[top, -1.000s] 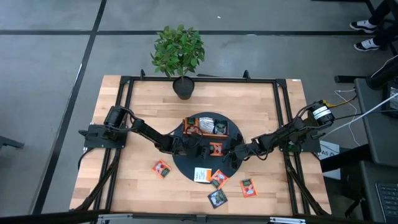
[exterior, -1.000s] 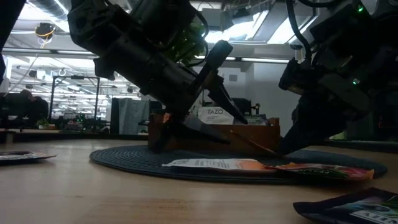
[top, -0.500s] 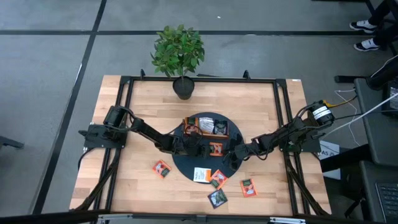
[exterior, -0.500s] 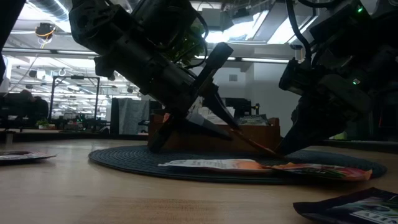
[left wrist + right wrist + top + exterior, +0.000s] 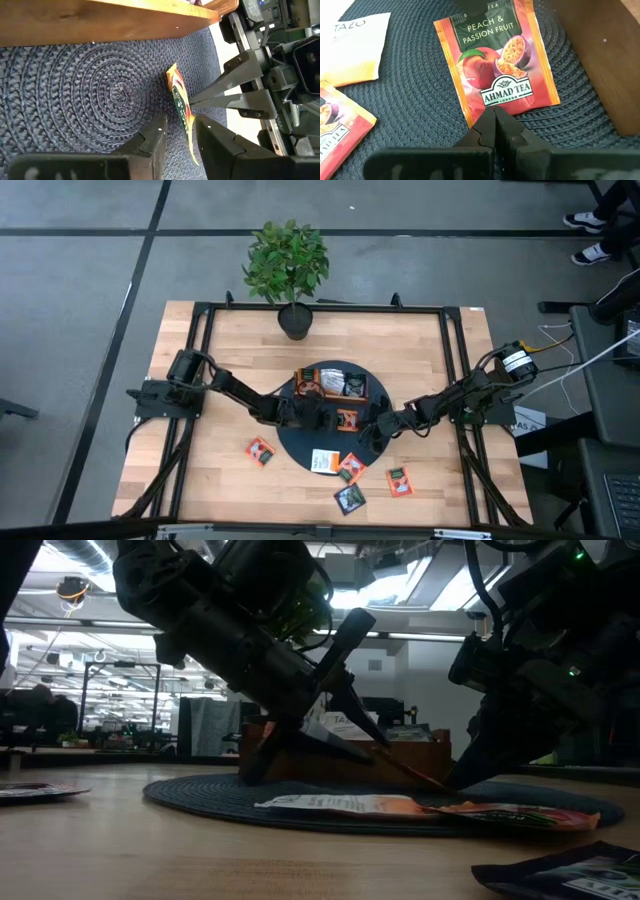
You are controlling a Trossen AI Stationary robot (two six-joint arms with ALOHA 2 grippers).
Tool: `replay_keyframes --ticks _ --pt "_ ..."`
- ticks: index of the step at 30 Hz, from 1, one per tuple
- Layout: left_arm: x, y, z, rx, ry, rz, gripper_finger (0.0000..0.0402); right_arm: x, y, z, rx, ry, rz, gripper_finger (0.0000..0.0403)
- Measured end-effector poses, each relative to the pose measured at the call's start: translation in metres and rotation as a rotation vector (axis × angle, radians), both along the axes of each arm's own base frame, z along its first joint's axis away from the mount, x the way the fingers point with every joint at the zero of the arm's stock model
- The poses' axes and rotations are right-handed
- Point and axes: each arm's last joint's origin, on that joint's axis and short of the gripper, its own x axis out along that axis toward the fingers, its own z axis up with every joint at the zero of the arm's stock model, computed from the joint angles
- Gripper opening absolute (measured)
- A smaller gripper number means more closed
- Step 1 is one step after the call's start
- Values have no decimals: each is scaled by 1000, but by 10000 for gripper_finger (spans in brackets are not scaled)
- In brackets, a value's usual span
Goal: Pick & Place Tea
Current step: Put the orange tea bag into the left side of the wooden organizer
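An orange tea sachet (image 5: 495, 55) printed with a peach is held tilted over the round dark mat (image 5: 300, 442) by my right gripper, in front of the wooden tray (image 5: 335, 383). Both grippers meet at it. My left gripper (image 5: 181, 125) comes from the table's left, rolled on its side. It is open, one finger under the sachet's raised left edge and one over it. My right gripper (image 5: 494, 114) is shut, its tips on the sachet's opposite edge. More tea sachets lie on the mat's near rim (image 5: 324, 461) and on the table (image 5: 260, 451). My left gripper has the sachet's left edge (image 5: 186, 125) between its fingers, with a gap showing. The sachet lies along the inner side of one finger (image 5: 200, 145); I cannot tell whether the other finger touches it. My right gripper pinches the sachet's right edge (image 5: 492, 102) between its shut fingertips, slanting down from the table's right. That edge is held just over the mat and the far edge tilts up.
The tray holds several sachets and stands just beyond the two grippers. A potted plant (image 5: 288, 265) stands at the table's far edge. Loose sachets (image 5: 399, 481) (image 5: 350, 498) lie on the wood near the front edge. A black frame (image 5: 200, 360) runs round the table.
The orange sachet's left edge has stayed raised off the mat between my left gripper's fingers. Its right edge has stayed pinched in my right gripper's tips. Both arms have kept their places.
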Motion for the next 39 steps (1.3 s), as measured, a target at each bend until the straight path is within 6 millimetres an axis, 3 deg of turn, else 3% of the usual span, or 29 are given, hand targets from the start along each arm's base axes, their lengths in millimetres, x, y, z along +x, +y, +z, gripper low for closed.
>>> replay_keyframes --ticks 8,17,26,33,39 --pt "1 5 0 -36 -1 -8 88 0 0 0 -1 -1 2 3" --pt "1 3 0 2 2 -18 7 0 0 0 -5 -1 5 3" --pt "1 0 0 43 3 -37 3 0 1 0 -11 -2 17 6" --pt "1 -4 1 75 -14 -76 2 0 3 6 41 -18 67 61" --pt "1 -6 2 80 -21 -98 2 -4 4 28 77 -62 137 114"
